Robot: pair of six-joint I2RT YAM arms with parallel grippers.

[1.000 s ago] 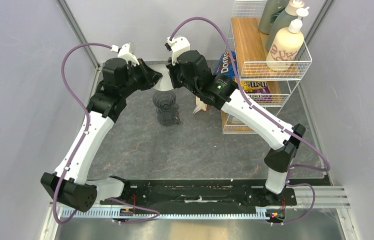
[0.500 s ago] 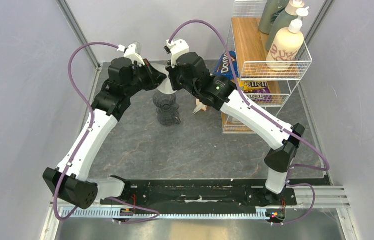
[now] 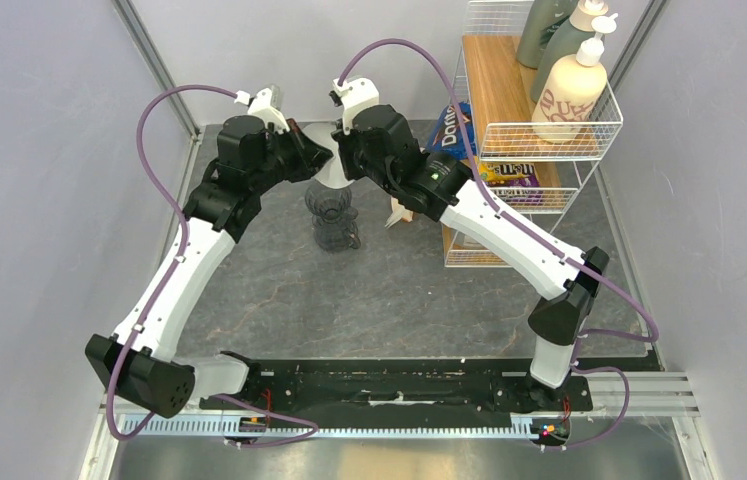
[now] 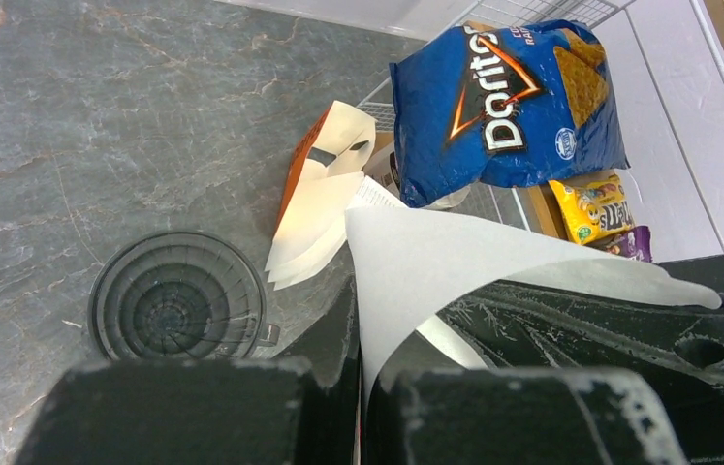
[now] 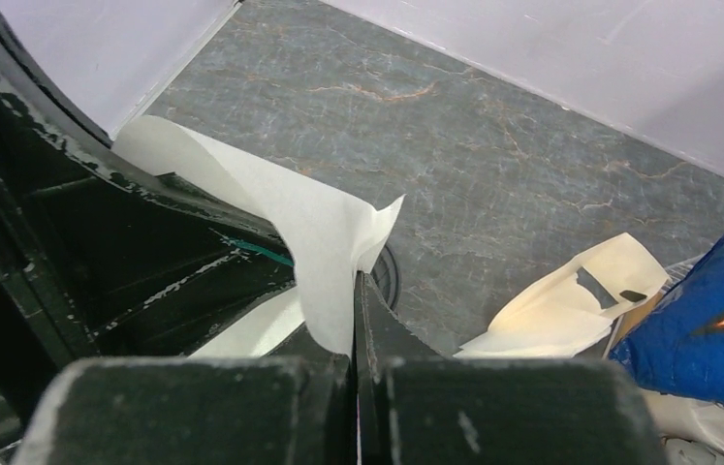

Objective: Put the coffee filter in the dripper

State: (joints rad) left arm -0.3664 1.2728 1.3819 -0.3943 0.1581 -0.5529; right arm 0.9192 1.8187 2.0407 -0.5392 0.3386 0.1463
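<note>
Both grippers hold one white paper coffee filter (image 3: 326, 170) between them in the air, above and just behind the dripper. My left gripper (image 4: 356, 334) is shut on one edge of the filter (image 4: 435, 262). My right gripper (image 5: 354, 310) is shut on the opposite edge of the filter (image 5: 309, 223). The filter's mouth is pulled partly open. The dark ribbed dripper (image 3: 331, 206) stands on a clear glass jug (image 3: 337, 235) at mid table; in the left wrist view the dripper (image 4: 178, 308) shows from above, lower left of the filter.
A beige-and-white filter packet (image 3: 401, 212) lies right of the jug, also in the left wrist view (image 4: 319, 189). A wire rack (image 3: 539, 130) with bottles and a Doritos bag (image 4: 503, 97) stands at the back right. Grey walls close in behind.
Over the last second the left gripper shifted slightly right and back toward the right gripper. In the last half second nothing visibly moved.
</note>
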